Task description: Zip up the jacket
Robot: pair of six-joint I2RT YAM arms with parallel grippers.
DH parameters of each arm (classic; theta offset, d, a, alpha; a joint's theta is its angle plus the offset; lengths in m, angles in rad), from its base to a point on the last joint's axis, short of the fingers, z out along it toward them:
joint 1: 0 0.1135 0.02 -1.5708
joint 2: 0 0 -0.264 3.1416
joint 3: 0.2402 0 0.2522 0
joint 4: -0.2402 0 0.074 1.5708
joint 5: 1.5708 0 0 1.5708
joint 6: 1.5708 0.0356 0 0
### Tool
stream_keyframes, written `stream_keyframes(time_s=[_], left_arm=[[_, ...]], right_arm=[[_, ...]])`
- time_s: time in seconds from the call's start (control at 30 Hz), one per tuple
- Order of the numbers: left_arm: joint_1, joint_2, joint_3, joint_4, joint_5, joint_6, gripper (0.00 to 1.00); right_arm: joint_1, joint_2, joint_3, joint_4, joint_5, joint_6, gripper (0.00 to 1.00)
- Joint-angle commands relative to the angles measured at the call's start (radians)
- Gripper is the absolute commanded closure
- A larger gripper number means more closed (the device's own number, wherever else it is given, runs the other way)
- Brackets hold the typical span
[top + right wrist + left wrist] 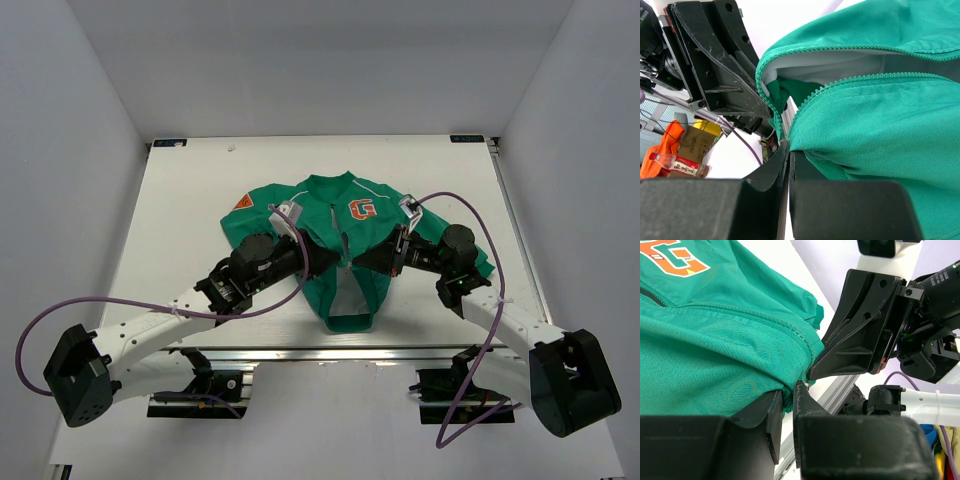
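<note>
From above, the green jacket (345, 235) lies front up, its lower front held off the table by the grippers, in the middle of the white table (190, 200), collar toward the far edge, with an orange G patch (362, 209) on its chest and an orange triangle patch (241, 203) on the sleeve at the left. Both arms reach in over its lower half, so the left gripper (335, 262) and right gripper (362, 262) meet tip to tip at the front opening and hide much of the zip there. A purple cable (60, 312) loops from each arm, and an aluminium rail (350, 352) runs along the near table edge. In the left wrist view, the left gripper (790, 397) has its fingers pinched on a fold of the jacket (715, 345) at the edge of the zip teeth (765, 320). The right gripper (815, 371) fills the space just beside it, its tip touching the same fabric edge. In the right wrist view, the right gripper (789, 152) is pressed fully closed on the toothed edge of the jacket (875, 130). Above it the front gapes, showing light grey lining (830, 60). The left gripper (771, 114) blocks the view on the left, and a cardboard box (692, 142) with something orange lies beyond the table.
</note>
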Motion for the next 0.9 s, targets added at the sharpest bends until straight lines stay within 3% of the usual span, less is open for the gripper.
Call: stream_keyframes(time_s=[0.0, 0.47, 0.87], left_arm=[[0.005, -0.033, 0.003, 0.042, 0.000, 0.002, 1.00], [0.008, -0.017, 0.003, 0.042, -0.006, 0.002, 1.00], [0.008, -0.014, -0.005, 0.065, 0.022, -0.001, 1.00]], right_arm=[[-0.004, -0.033, 0.003, 0.030, -0.028, -0.009, 1.00], [-0.010, -0.073, 0.019, -0.068, -0.031, -0.061, 1.00], [-0.012, -0.058, 0.013, 0.007, -0.028, -0.016, 1.00]])
